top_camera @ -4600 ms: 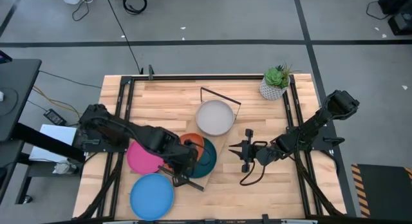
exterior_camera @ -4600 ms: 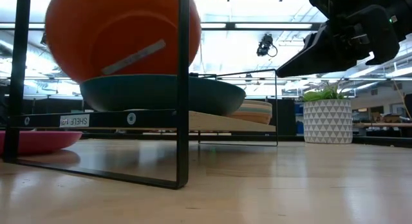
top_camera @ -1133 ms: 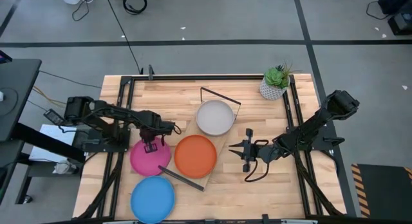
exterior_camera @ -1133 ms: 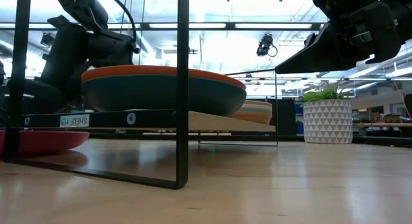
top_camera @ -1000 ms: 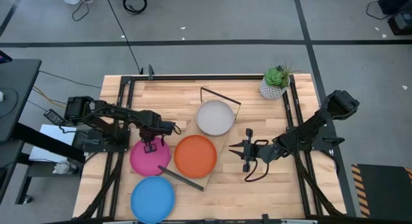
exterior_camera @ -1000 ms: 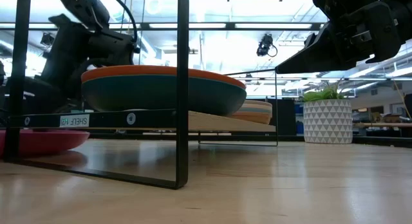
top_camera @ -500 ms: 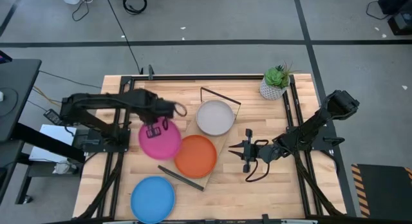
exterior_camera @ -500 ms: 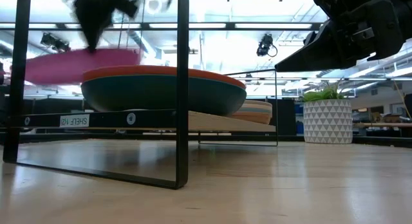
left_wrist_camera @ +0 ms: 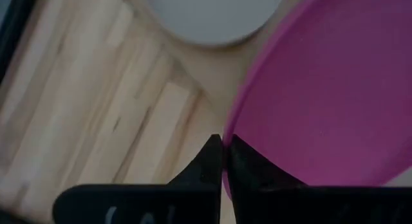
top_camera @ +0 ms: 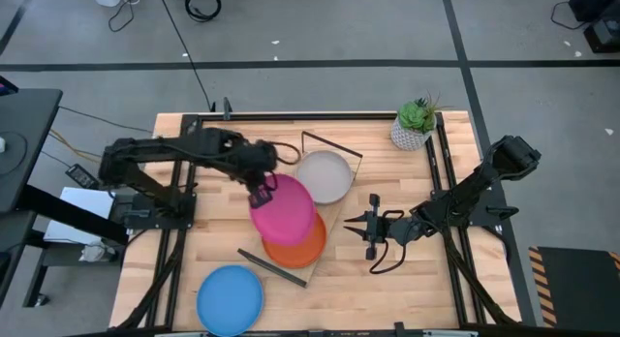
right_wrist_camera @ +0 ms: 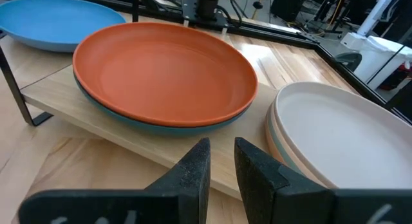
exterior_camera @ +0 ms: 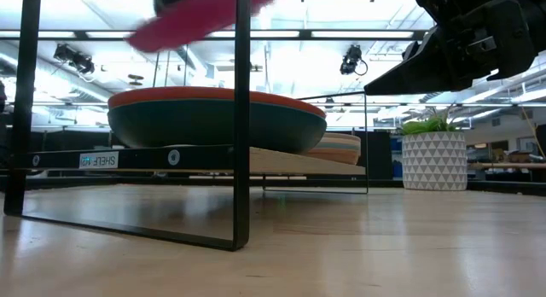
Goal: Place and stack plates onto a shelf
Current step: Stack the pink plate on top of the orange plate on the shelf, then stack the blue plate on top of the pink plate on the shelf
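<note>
— Where is your left end effector (top_camera: 260,195)?

— Pinching the pink plate (top_camera: 284,210) by its rim, tilted above the shelf (top_camera: 334,221).

— And the target?

— The orange plate (top_camera: 302,248) lies just below, partly under it; I judge my left arm nearer.

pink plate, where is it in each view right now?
High: pink plate at centre, overlapping the orange plate, left gripper on its rim.
Low: upper left, tilted, above the shelf stack.
Left wrist: fills the right side.
Right wrist: not in it.
Shared landmark: orange plate.
</note>
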